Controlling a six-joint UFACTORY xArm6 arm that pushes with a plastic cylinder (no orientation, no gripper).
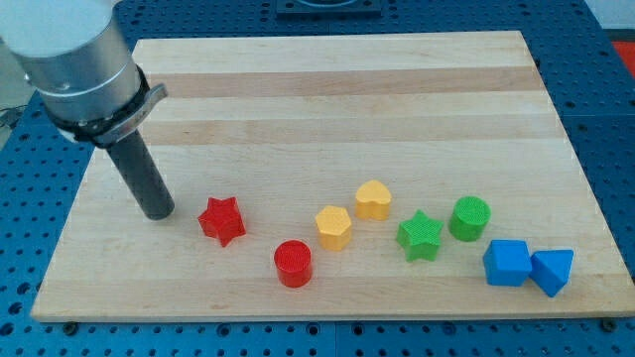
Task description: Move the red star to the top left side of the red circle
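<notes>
The red star (221,219) lies on the wooden board (327,89) at the lower left of the middle. The red circle (293,264) lies below and to the right of the star, a short gap apart. My tip (159,211) rests on the board just to the left of the red star, with a small gap between them.
A yellow hexagon (333,227) and a yellow heart (373,199) lie right of the red star. A green star (420,235) and a green cylinder (469,218) follow. A blue cube (507,263) and a blue triangle (553,271) sit at the lower right.
</notes>
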